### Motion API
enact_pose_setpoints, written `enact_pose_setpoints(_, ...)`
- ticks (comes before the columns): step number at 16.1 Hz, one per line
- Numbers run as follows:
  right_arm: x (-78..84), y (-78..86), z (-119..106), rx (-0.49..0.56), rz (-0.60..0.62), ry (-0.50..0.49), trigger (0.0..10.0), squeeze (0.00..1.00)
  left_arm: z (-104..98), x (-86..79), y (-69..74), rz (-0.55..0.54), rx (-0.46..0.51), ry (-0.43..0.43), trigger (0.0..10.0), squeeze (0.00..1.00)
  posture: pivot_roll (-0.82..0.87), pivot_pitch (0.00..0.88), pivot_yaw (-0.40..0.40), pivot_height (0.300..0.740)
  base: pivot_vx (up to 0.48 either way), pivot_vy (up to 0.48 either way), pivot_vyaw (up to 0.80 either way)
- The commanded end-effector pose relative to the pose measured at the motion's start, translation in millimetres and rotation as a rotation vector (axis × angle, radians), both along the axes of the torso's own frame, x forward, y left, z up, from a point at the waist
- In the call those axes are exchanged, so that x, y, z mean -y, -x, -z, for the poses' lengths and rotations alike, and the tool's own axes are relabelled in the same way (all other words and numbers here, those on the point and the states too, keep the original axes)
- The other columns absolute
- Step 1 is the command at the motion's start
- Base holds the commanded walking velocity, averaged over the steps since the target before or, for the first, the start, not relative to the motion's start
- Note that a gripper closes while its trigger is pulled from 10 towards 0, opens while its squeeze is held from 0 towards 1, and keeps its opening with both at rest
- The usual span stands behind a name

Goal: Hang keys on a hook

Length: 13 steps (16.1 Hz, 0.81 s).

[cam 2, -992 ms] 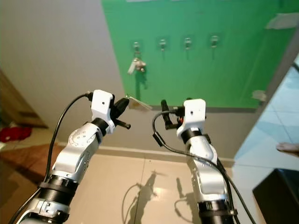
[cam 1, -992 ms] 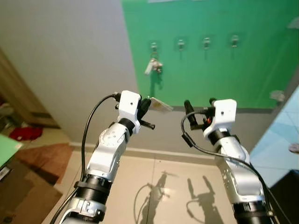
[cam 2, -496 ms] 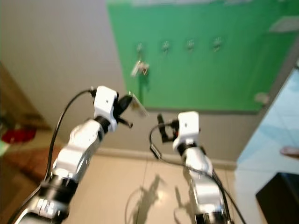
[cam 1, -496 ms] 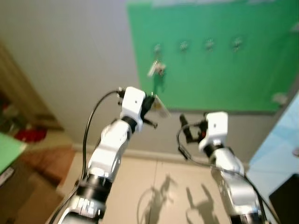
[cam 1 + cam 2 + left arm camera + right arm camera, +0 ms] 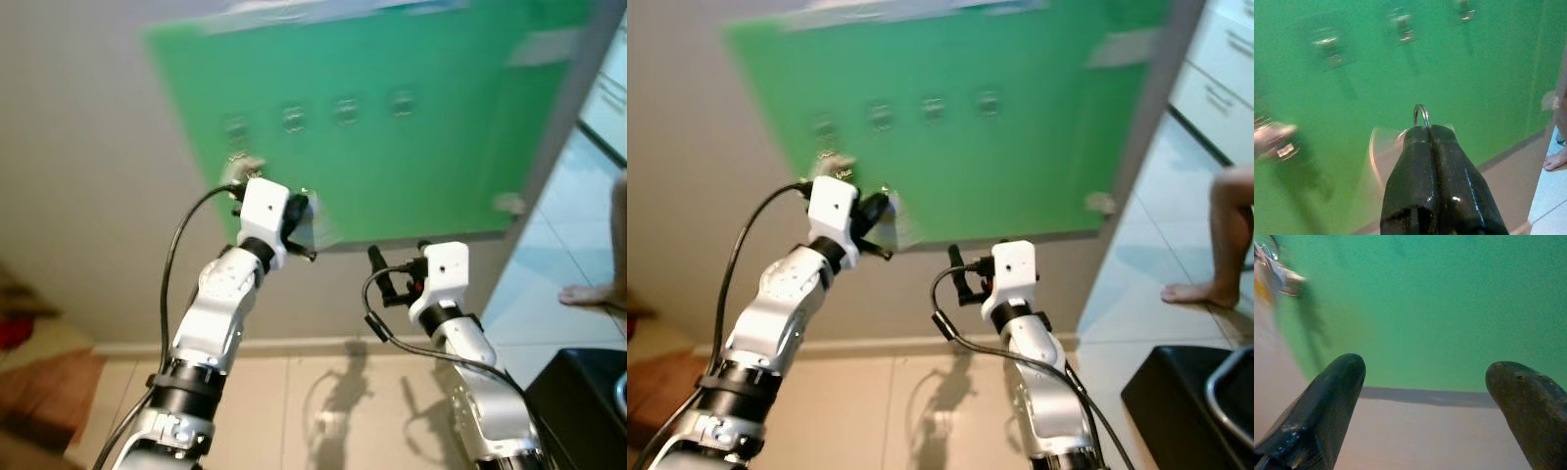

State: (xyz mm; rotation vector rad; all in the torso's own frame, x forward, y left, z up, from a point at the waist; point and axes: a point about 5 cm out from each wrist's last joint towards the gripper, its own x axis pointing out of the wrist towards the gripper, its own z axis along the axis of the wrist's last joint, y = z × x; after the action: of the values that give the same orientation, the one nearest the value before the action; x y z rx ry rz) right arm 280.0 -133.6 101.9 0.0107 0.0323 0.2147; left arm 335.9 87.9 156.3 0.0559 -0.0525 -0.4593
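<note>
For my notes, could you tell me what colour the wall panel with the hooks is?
Green panel; left wrist view.

Green board (image 5: 411, 166) flat on the grey wall (image 5: 88, 196), motion-blurred. Four hooks in one row across its upper part: (image 5: 235, 125), (image 5: 292, 117), (image 5: 345, 110), (image 5: 402, 102). A bunch of keys (image 5: 833, 162) hangs at the leftmost hook; the other three look bare, though blur makes that hard to confirm. Pale tape patches at the board's upper right and lower right corners. Tiled floor (image 5: 294, 411) below: brown mat (image 5: 49, 392) and a red item (image 5: 10, 333) at far left, black box (image 5: 578, 401) at lower right, a person's bare foot (image 5: 588, 294) standing on the lighter tiles at right
</note>
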Motion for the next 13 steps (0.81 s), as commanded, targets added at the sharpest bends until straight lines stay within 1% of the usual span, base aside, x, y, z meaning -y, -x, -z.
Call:
enact_pose_setpoints(1, 0.5, -1.3, -4, 0.015, 0.005, 0.002, 10.0, 0.0, -3, 1.4, -0.1, 0.006, 0.014, -0.011, 0.0, 0.0, -0.12, 0.0, 0.12, 0.74, 0.435, 0.0, 0.0)
enact_pose_setpoints(2, 0.0, -0.6, -3, 0.013, 0.003, 0.003, 10.0, 0.0, -4, 1.5, -0.7, 0.009, 0.022, -0.025, 0.0, 0.0, -0.12, 0.0, 0.12, 0.74, 0.33, 0.0, 0.0)
enact_pose_setpoints(3, 0.0, 0.0, -2, 0.011, 0.002, 0.004, 10.0, 0.0, -5, 2.9, -1.6, 0.027, 0.015, -0.032, 0.0, 0.0, -0.12, 0.0, 0.12, 0.74, 0.0, 0.0, 0.0)
enact_pose_setpoints(5, -0.2, 0.5, 0, 0.007, -0.001, 0.006, 10.0, 0.0, -7, 2.8, -7.5, 0.027, 0.021, -0.057, 0.0, 0.0, -0.12, 0.0, 0.119, 0.74, 0.0, 0.0, 0.0)
enact_pose_setpoints(7, 0.9, 1.8, 1, 0.005, -0.003, 0.005, 10.0, 0.0, -14, -5.8, -19.4, -0.041, 0.026, -0.051, 0.0, 0.0, -0.13, 0.0, 0.123, 0.74, 0.0, 0.0, 0.0)
enact_pose_setpoints(8, 1.4, 2.2, 1, 0.004, -0.003, 0.006, 10.0, 0.0, -16, -8.5, -23.3, -0.058, 0.026, -0.052, 0.0, 0.0, -0.13, 0.0, 0.123, 0.74, 0.0, 0.0, 0.0)
enact_pose_setpoints(9, 1.5, 2.7, 2, 0.003, -0.003, 0.006, 10.0, 0.0, -19, -8.9, -26.2, -0.057, 0.033, -0.059, 0.0, 0.0, -0.13, 0.0, 0.123, 0.74, 0.0, 0.0, 0.0)
enact_pose_setpoints(10, 1.2, 3.8, 3, 0.0, -0.004, 0.008, 10.0, 0.0, -23, -9.9, -32.8, -0.071, 0.038, -0.066, 0.0, 0.0, -0.13, 0.0, 0.121, 0.74, 0.0, 0.0, 0.0)
enact_pose_setpoints(13, 1.1, 6.4, 5, -0.005, -0.006, 0.012, 10.0, 0.0, -29, -12.8, -42.9, -0.1, 0.044, -0.079, 0.0, 0.0, -0.13, 0.0, 0.123, 0.74, 0.0, 0.0, 0.0)
